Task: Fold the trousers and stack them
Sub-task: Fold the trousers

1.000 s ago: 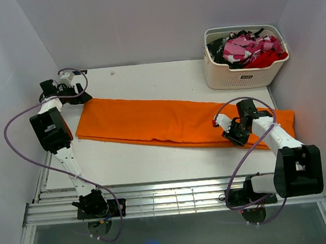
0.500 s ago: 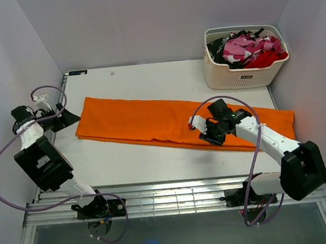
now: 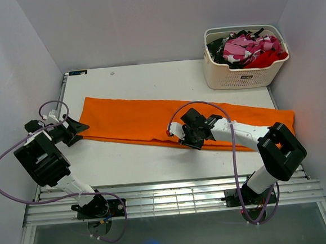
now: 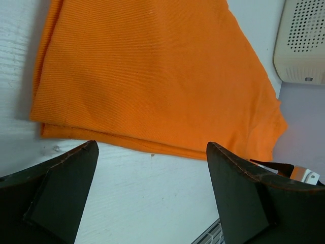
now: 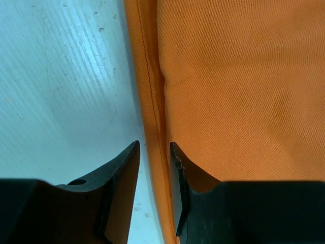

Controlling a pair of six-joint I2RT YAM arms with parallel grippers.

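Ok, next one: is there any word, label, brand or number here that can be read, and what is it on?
No text in any view is legible.
Basket: small dark label on its front wall, too small to read.
Table: dark strip at the far left corner, too small to read.
Trousers: no print or tag showing.

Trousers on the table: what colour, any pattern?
The trousers are plain bright orange, no pattern; clearest in the left wrist view.

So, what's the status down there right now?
Left gripper wide open, empty, at trousers left end. Right gripper slightly open over their near edge. Trousers one long flat strip, unstacked. Basket stands apart.
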